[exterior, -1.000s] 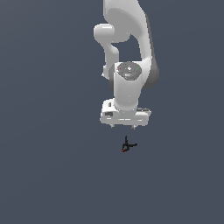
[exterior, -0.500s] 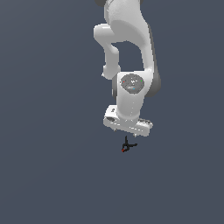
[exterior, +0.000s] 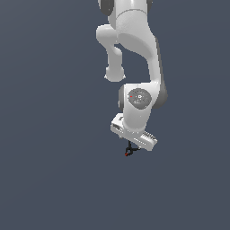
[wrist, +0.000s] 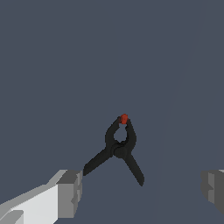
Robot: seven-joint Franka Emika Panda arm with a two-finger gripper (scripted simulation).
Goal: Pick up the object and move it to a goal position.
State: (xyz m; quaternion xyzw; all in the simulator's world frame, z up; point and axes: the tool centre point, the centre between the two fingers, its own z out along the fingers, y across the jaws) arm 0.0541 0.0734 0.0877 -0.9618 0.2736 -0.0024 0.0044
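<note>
The object (wrist: 119,148) is a small black clamp-shaped item with two thin prongs and a red tip; it lies on the flat grey surface. In the exterior view the object (exterior: 129,152) pokes out just below the white hand, mostly in view. My gripper (wrist: 140,190) hangs above it, open, its two grey fingertips (wrist: 70,192) spread wide to either side of the prongs and touching nothing. In the exterior view the gripper (exterior: 131,146) is mostly hidden under the hand, so only its fingertips show there.
The white arm (exterior: 134,58) reaches down from the top of the exterior view. A plain grey floor (exterior: 54,170) stretches all around, with no other things on it.
The hand has come down toward the object and turned about its axis. It now covers only a small part of the object in the exterior view. The object itself has not moved.
</note>
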